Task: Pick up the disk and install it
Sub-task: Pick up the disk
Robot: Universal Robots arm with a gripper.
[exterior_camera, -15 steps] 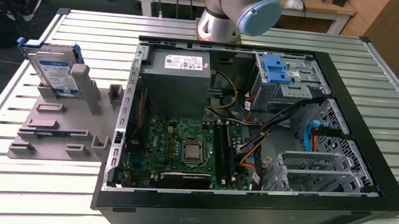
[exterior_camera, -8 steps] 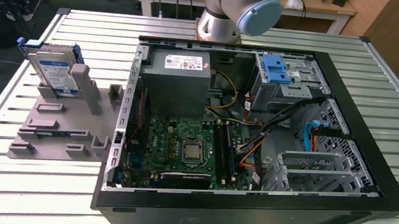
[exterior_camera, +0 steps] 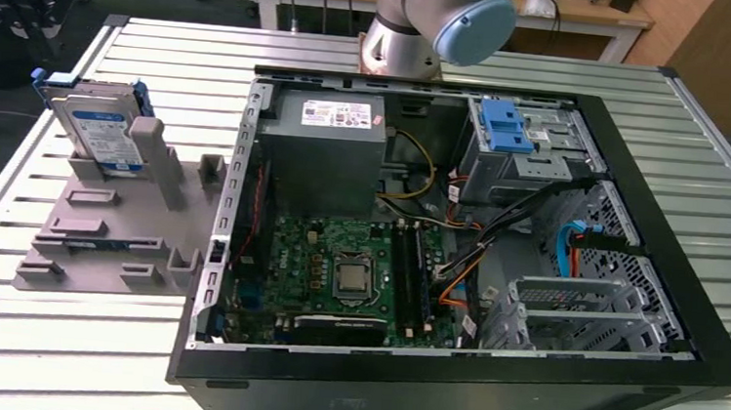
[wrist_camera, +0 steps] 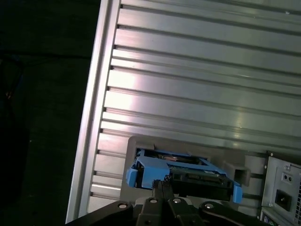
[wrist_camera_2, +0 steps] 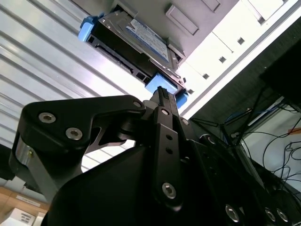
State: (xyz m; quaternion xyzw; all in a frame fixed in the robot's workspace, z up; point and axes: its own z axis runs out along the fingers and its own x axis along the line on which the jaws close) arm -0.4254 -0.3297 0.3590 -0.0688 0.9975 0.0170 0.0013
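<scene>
Robot arm's gripper point(wrist_camera: 162, 186) hangs apart from the disk point(exterior_camera: 94, 130), its fingers point(wrist_camera_2: 162, 101) pressed together and holding nothing, the pick-up not yet made. The disk, a silver hard drive in a blue bracket, stands on edge in a slot of a grey holder point(exterior_camera: 117, 210) on the slatted metal table point(exterior_camera: 67, 358), at the exterior view's left beside the open computer case point(exterior_camera: 455, 393). In both wrist views its blue frame lies beyond the fingertips, not touching them. The drive bay point(exterior_camera: 532, 164) with its blue latch point(exterior_camera: 503, 128) sits in the case's far corner, well apart from the disk. Done well, the reach would likely call for the fingers to spread before closing in, square up with the bracket's blue end, and grip plastic rather than the labelled face. That way the drive can rise straight out of its slot without binding or tipping the holder.
</scene>
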